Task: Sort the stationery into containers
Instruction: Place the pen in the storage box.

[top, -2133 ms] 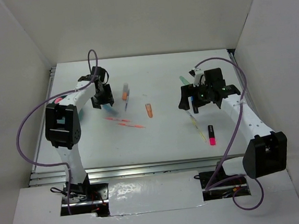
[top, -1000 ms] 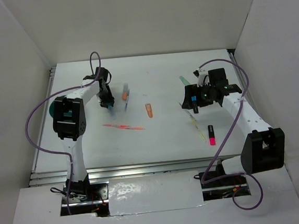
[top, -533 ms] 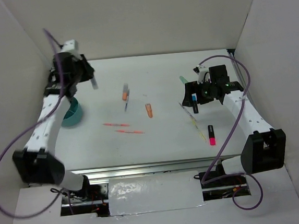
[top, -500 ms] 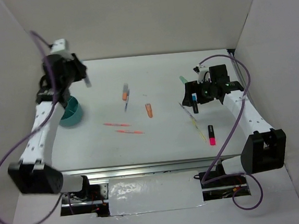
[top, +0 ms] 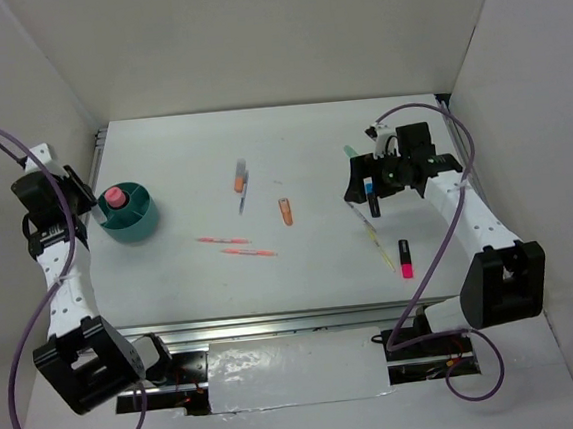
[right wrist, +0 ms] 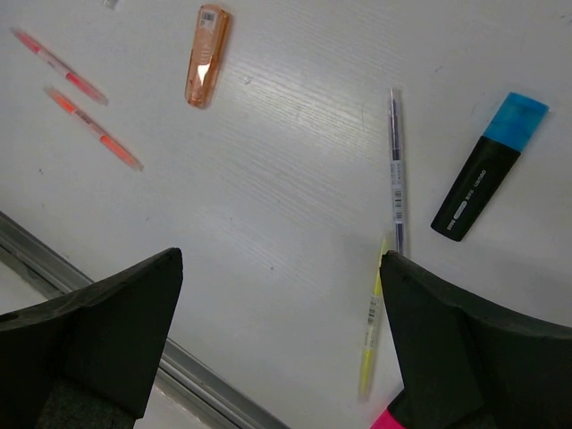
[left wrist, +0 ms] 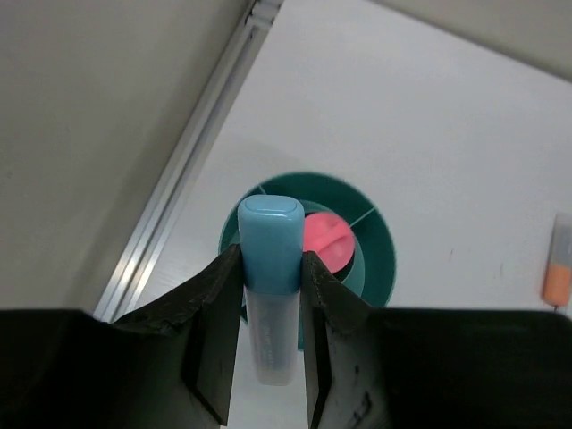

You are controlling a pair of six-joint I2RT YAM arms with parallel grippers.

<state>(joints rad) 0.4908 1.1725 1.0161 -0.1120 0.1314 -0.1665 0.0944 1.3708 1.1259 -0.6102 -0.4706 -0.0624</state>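
At the far left of the white table (top: pixel 300 143), the left gripper (left wrist: pixel 270 268) grips a translucent highlighter with a pale-blue cap (left wrist: pixel 270 234). Its jaws are narrow and pressed to the barrel's sides, held over the round teal plastic tub (left wrist: pixel 374 259). One compartment of that tub holds a stubby pink-capped tube (left wrist: pixel 327 234). Across the table the right gripper (right wrist: pixel 279 264) hangs with jaws spread wide, nothing between them. Beneath it lie a black highlighter with a blue cap (right wrist: pixel 489 167), a thin clear pen (right wrist: pixel 396 170), a slim yellow pen (right wrist: pixel 371 331), a stubby orange marker (right wrist: pixel 206 55) and two slim orange-pink pens (right wrist: pixel 94 130) — all well apart from the tub.
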